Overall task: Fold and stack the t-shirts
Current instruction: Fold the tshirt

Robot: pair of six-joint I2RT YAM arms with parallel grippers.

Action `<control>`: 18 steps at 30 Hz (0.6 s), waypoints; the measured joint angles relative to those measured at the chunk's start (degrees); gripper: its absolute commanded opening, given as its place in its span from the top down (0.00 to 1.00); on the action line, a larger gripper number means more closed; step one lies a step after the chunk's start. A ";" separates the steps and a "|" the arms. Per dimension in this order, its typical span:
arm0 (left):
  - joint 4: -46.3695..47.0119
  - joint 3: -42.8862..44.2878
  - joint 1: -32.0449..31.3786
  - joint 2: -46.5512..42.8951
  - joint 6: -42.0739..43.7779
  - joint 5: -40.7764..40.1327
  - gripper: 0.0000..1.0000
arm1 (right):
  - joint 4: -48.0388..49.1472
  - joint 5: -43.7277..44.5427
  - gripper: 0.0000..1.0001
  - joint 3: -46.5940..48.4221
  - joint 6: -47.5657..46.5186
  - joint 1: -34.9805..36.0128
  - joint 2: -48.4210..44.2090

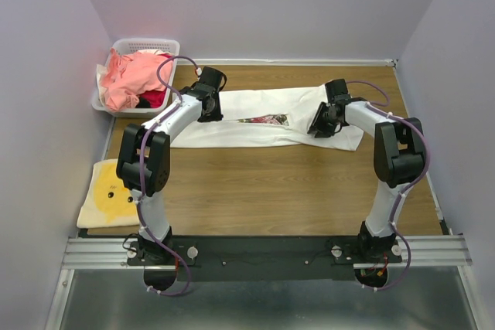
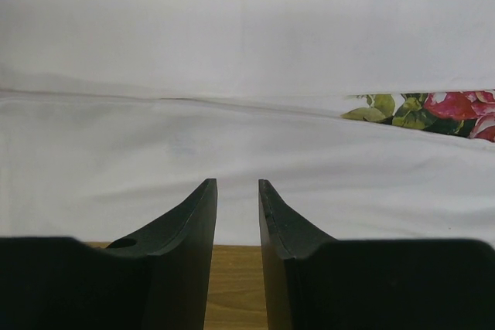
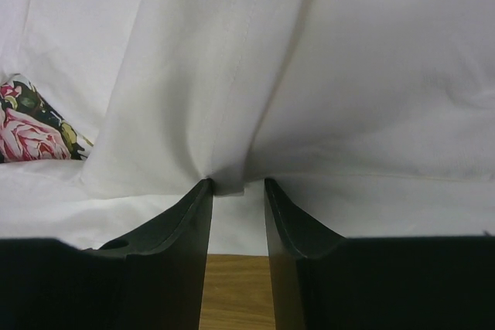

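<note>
A white t-shirt [image 1: 255, 125] lies folded into a long band across the back of the table, its floral print [image 1: 267, 120] showing in the middle. My left gripper [image 1: 210, 112] is low over the shirt's left part. In the left wrist view its jaws [image 2: 237, 183] stand open a little over the white cloth [image 2: 247, 152], with nothing between them. My right gripper [image 1: 318, 129] is over the shirt's right part. Its jaws [image 3: 237, 183] are also slightly open, and a puckered fold of cloth [image 3: 228, 183] touches the left fingertip. Salmon-pink t-shirts [image 1: 135, 75] and a red one [image 1: 157, 98] fill the basket.
The white lattice basket [image 1: 147, 42] stands at the back left corner. A folded yellow cloth [image 1: 108, 191] lies at the near left edge of the table. Bare wood [image 1: 271, 183] stretches between the shirt and the arm bases. Walls close in on three sides.
</note>
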 measured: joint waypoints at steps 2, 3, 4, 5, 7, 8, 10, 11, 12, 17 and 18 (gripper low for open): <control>-0.02 0.00 0.00 0.15 0.09 0.00 0.63 | 0.04 0.17 0.64 0.00 0.00 0.09 0.00; -0.02 0.00 0.00 0.22 0.15 0.00 0.63 | 0.07 0.17 0.66 0.00 0.00 0.11 0.00; -0.02 0.00 0.00 0.31 0.15 0.00 0.63 | 0.07 0.20 0.68 0.02 0.04 0.15 0.00; -0.02 0.00 0.00 0.33 0.17 0.00 0.63 | 0.09 0.20 0.72 0.07 0.04 0.17 0.02; -0.02 0.00 0.00 0.39 0.17 -0.04 0.63 | 0.07 0.20 0.76 0.33 0.22 0.37 0.02; -0.02 0.00 0.00 0.39 0.20 -0.07 0.63 | 0.00 0.17 0.82 0.55 0.31 0.46 0.02; -0.02 0.00 0.00 0.42 0.20 -0.09 0.63 | -0.07 0.20 0.88 1.38 0.35 0.72 0.02; -0.02 0.00 0.00 0.42 0.20 -0.11 0.63 | -0.02 0.20 0.97 1.79 0.37 0.79 0.02; -0.02 0.00 0.00 0.42 0.20 -0.11 0.63 | -0.04 0.20 0.99 2.25 0.48 0.81 0.02; -0.04 0.00 0.00 0.48 0.20 -0.13 0.63 | -0.04 0.15 0.99 4.07 0.61 0.87 0.02; -0.09 0.11 0.00 0.57 0.20 -0.15 0.63 | -0.11 0.13 0.99 4.59 0.61 0.87 0.09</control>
